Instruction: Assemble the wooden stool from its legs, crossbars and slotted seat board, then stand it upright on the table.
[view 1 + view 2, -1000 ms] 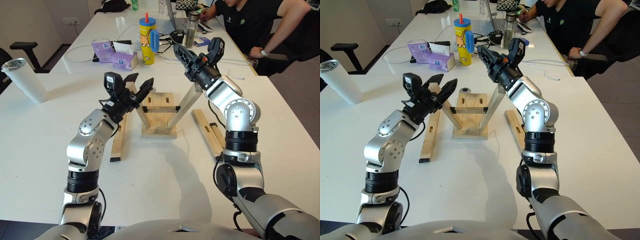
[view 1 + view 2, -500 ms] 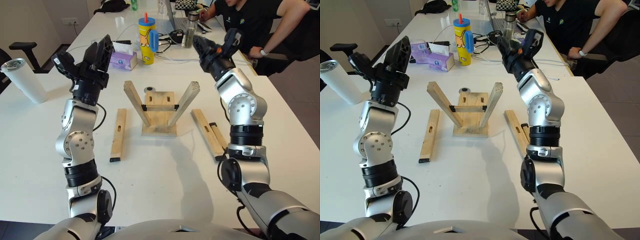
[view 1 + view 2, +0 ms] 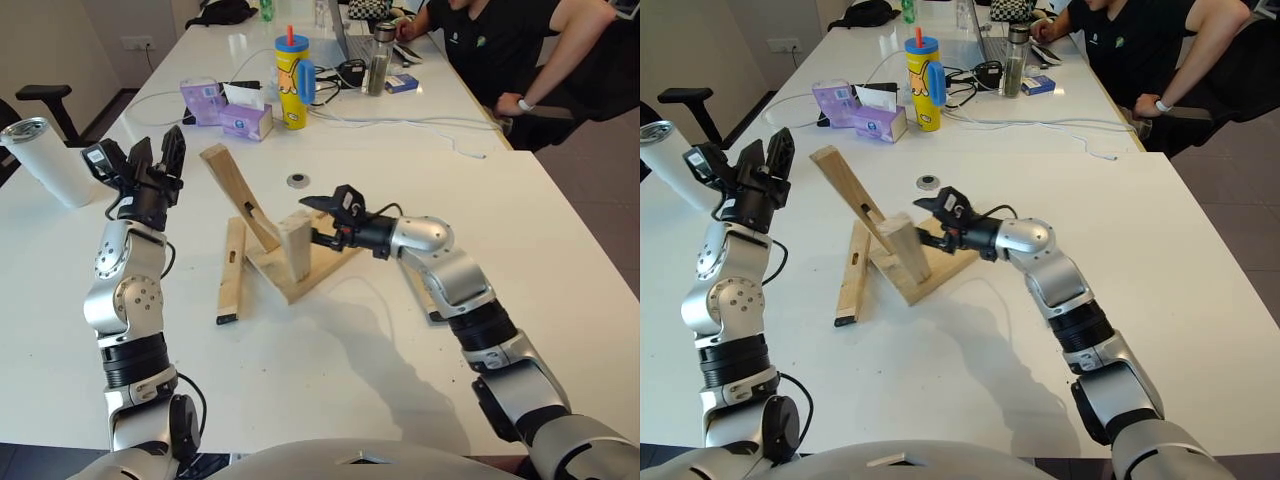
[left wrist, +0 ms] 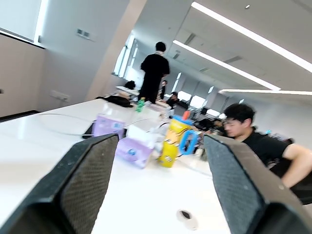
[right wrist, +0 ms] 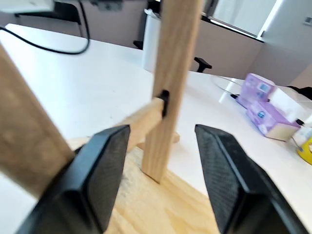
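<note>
This is an open-plan office — long white counters [image 3: 560,250] run end to end. A black office chair [image 3: 45,93] sits at one side, and there is a power socket [image 3: 135,43] low on the wall. The far end carries ordinary desk clutter: a laptop [image 3: 343,30], trailing white cables [image 3: 400,120], purple tissue boxes [image 3: 247,121], a cartoon drinking cup [image 3: 291,85] and a metal bottle [image 3: 378,68]. The left wrist view looks down a large room lit by long ceiling strip lights [image 4: 234,36].
</note>
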`<state>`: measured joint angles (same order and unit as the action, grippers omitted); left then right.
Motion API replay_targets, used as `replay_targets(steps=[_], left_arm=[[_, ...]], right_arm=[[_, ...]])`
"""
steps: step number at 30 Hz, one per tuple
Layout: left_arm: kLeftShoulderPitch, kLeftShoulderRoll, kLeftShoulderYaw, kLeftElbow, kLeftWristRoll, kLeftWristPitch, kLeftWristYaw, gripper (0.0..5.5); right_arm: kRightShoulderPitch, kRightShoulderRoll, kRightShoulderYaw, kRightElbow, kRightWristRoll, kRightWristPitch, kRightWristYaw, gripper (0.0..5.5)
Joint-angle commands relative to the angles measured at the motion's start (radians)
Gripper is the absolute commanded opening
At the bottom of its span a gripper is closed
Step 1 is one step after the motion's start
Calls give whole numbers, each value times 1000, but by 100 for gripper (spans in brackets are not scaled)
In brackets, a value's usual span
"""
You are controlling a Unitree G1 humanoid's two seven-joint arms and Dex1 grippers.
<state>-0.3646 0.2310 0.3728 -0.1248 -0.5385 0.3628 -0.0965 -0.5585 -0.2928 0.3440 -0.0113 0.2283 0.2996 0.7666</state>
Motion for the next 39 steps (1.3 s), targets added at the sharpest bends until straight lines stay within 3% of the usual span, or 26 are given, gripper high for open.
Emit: replay_targets(steps=[1, 4, 9, 12, 15, 21, 30, 39], left_arm=[[28, 47, -35, 37, 57, 27, -19, 321], [61, 94, -85, 22, 76, 73, -83, 321], [202, 309, -281, -108, 118, 172, -376, 321], [287, 446, -349, -199, 129, 209, -536, 321], [354, 512, -391, -282, 89, 243, -655, 321], [365, 489, -544, -270, 191, 244, -652, 321], [297, 395, -648, -109, 382, 142, -550, 321], [222, 343, -661, 39, 535, 58, -458, 321]], right_arm=[[-4, 41, -31, -65, 43, 88, -32, 249], [-47, 32, -74, 40, -56, 48, -140, 249], [-136, -16, -118, 270, -208, 12, -290, 249], [-146, -33, -120, 341, -236, 38, -277, 249], [-133, -59, -91, 400, -276, 17, -241, 249], [-93, -103, 27, 477, -431, -122, -213, 249], [-25, -135, 119, 445, -550, -164, -140, 249], [60, -277, 200, 292, -538, -137, 178, 249]])
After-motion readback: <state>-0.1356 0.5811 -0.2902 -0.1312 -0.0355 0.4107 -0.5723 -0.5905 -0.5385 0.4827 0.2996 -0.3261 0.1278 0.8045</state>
